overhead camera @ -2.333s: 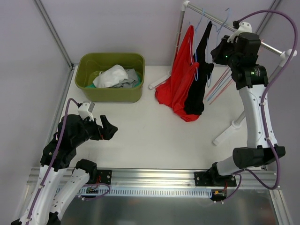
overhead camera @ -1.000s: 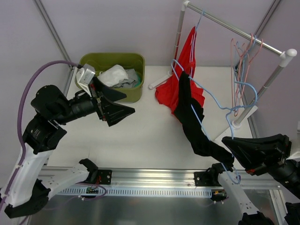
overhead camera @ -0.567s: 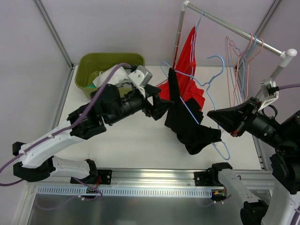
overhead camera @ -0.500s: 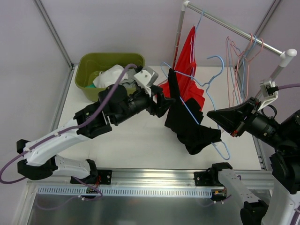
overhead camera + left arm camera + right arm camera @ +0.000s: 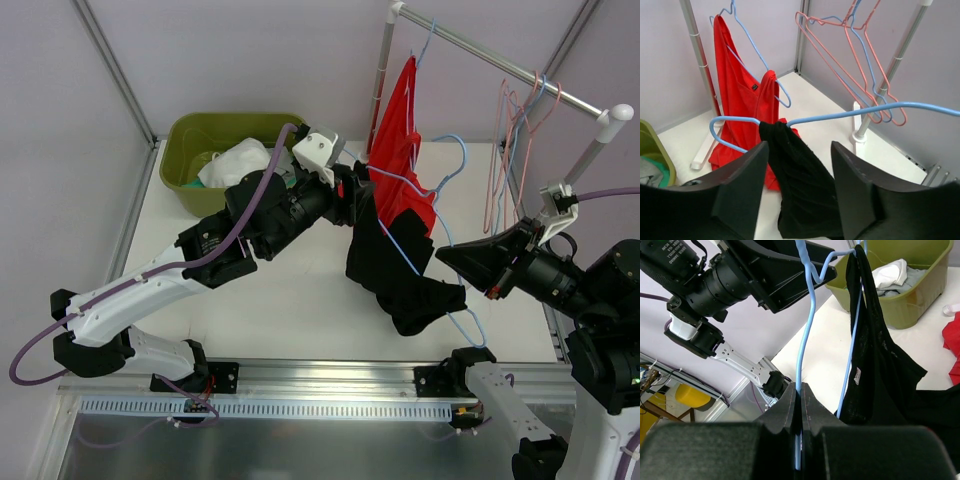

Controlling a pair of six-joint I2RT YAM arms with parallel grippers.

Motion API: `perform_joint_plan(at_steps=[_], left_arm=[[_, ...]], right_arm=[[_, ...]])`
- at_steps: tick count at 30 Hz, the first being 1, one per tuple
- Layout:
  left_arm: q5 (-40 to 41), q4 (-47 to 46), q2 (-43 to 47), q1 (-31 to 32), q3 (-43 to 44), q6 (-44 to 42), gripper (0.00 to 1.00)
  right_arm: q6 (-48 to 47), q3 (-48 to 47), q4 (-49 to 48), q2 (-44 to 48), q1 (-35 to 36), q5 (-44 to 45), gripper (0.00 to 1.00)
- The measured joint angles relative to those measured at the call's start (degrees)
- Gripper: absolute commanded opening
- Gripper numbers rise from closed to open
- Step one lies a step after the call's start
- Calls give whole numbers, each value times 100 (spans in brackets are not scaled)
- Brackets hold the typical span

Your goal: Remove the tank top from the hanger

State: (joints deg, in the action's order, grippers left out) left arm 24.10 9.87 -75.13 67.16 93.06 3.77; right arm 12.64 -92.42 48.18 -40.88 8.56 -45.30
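One black tank top [image 5: 385, 275] | draped on blue hanger [image 5: 865, 109], held off the table between both arms; hem cut off in left wrist view | left gripper [image 5: 800, 148]: jaws apart around the strap, contact not discernible | right gripper [image 5: 799, 388]: clamped on hanger wire, lower wire hidden between fingers

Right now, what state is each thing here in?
black tank top, still draped on the blue hanger
blue hanger, off the rail, held by the right gripper
right gripper, shut on the blue hanger
left gripper, open around the black tank top
red top, hanging on the rail
green bin, holding clothes
spare hangers, empty, on the rail
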Motion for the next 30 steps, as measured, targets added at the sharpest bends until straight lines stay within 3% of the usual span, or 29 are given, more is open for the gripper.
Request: perform_joint_plan(at_steps=[2,7,9,14,15,24,25,26,27,30], left_arm=[[-4,-61,-2,0,2,11,56],[17,-101,-68,0,0,55,29],[33,-101,-103,0,0,59,25],[72,-103,-151,0,-11,66,0],[83,-105,-151,0,-15,74,0],[553,-125,-144,0,-136,70,0],[597,-125,-142,0,-151,72,7],[597,-129,-136,0,-173,74,20],[590,-129,-129,0,-190,87,41],[435,-142,-122,0,-225,227,53]], right_arm=[[2,39,2,0,0,0,0],[22,39,-81,7,0,-57,0],[24,39,-127,7,0,-63,0],[66,39,-219,37,0,-129,0],[68,42,-232,50,0,-138,0],[151,297,-485,155,0,-334,0],[155,332,-505,155,0,-343,0],[162,354,-514,155,0,-345,0],[166,380,-533,157,0,-352,0],[170,413,-553,157,0,-358,0]])
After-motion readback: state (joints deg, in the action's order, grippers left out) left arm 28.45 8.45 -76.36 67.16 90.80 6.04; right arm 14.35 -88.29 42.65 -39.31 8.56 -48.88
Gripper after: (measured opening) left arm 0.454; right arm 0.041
